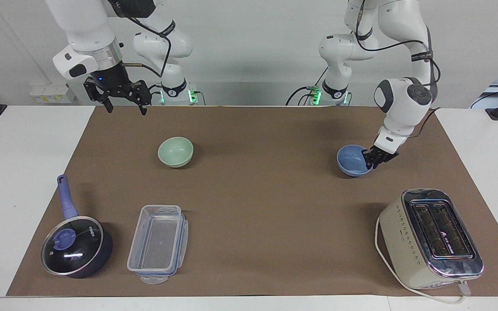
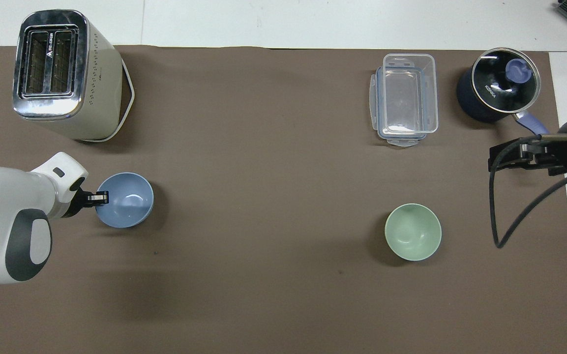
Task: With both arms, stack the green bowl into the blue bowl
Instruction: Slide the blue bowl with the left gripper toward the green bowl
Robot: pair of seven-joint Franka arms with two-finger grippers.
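Glossy smooth blue bowl [image 1: 353, 161], chrome-topped toaster [image 1: 432, 237]

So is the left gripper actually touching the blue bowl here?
Touching. In the facing view the left gripper is shut on the rim of the blue bowl, at its edge toward the left arm's end. The overhead view shows the same rim pinch.

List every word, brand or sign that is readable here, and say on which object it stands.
"KONKA": on the glass lid of the saucepan.
Triangle logo with small print on the toaster top: too blurred to read.
Lettering on both arms' links: too small to read.
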